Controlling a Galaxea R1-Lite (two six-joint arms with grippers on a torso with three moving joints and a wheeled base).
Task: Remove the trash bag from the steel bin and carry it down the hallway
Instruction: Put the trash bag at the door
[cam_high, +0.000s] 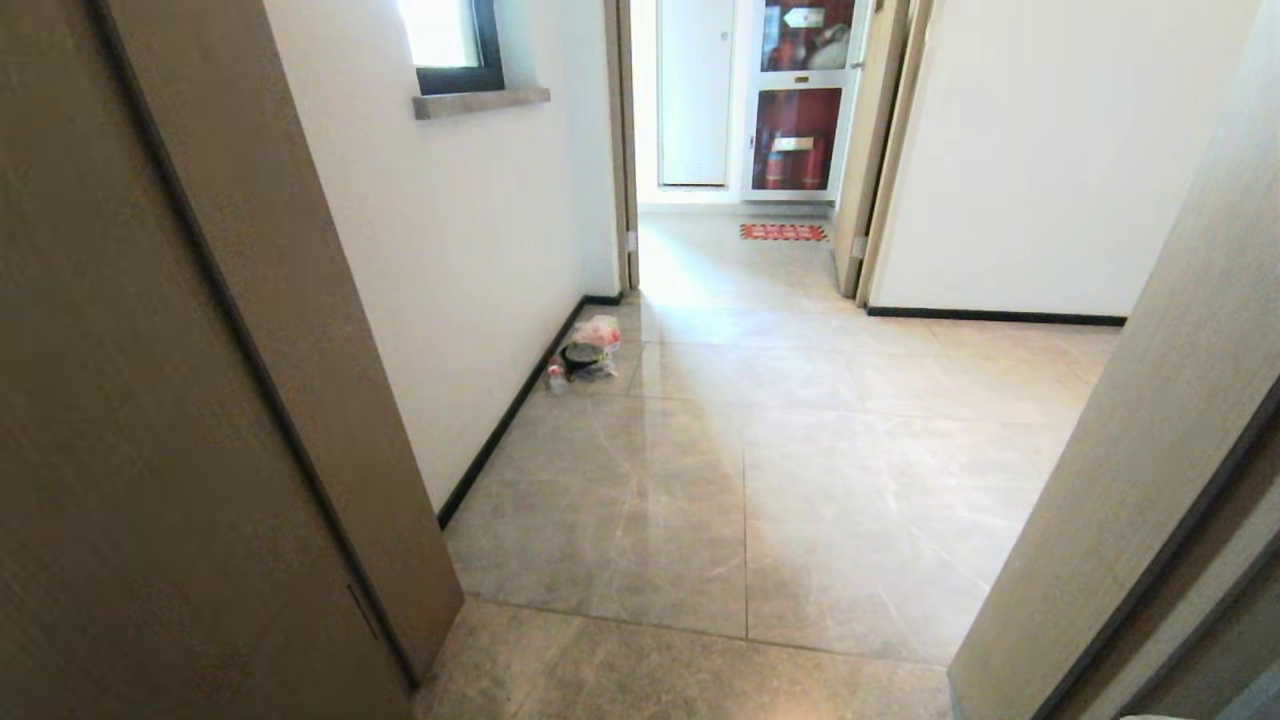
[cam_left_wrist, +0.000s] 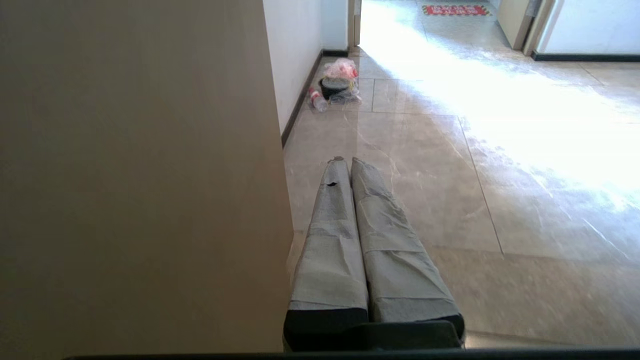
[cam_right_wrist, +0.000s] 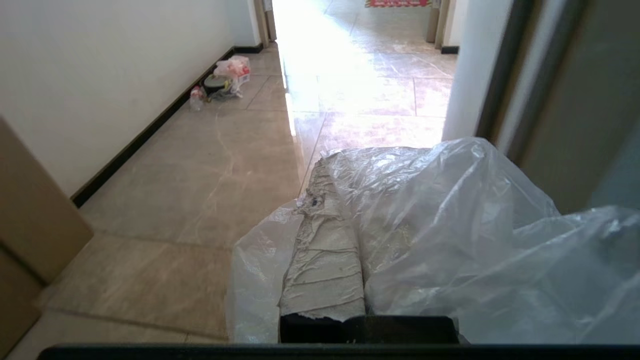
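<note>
- The right pincer (cam_right_wrist: 340, 165) has its 2 taped fingers together, clamped on the trash bag (cam_right_wrist: 450, 235); the clear, wrinkled film drapes over one finger and bunches up beside it on the door-frame side.
- The bag shows only in the right wrist view; neither arm shows in the head view.
- The left pincer (cam_left_wrist: 346, 160) holds nothing, its 2 taped fingers (cam_left_wrist: 385, 225) pressed together and pointing out over the floor, just beside a tan door panel (cam_left_wrist: 140, 175).
- The hallway (cam_high: 800, 420) lies ahead: glossy beige marble-look tiles, white walls with a black baseboard (cam_high: 510, 410), and tan door frames on both sides of the head view.
- A small heap of litter (cam_high: 585, 352) sits on the floor against the wall to the robot's left, near the far corner; it holds a dark round container, pinkish-white plastic and a small bottle lying at its near edge.
- The heap is well apart from both pincers.
- Strong light glares off the tiles through the far doorway.
- Beyond that doorway a red mat (cam_high: 783, 232) lies on the floor in front of a glass-fronted cabinet (cam_high: 800, 100) with red things inside.
- A dark-framed window (cam_high: 455, 45) with a grey sill sits high on the left wall.
- The steel bin cannot be made out in any view.
</note>
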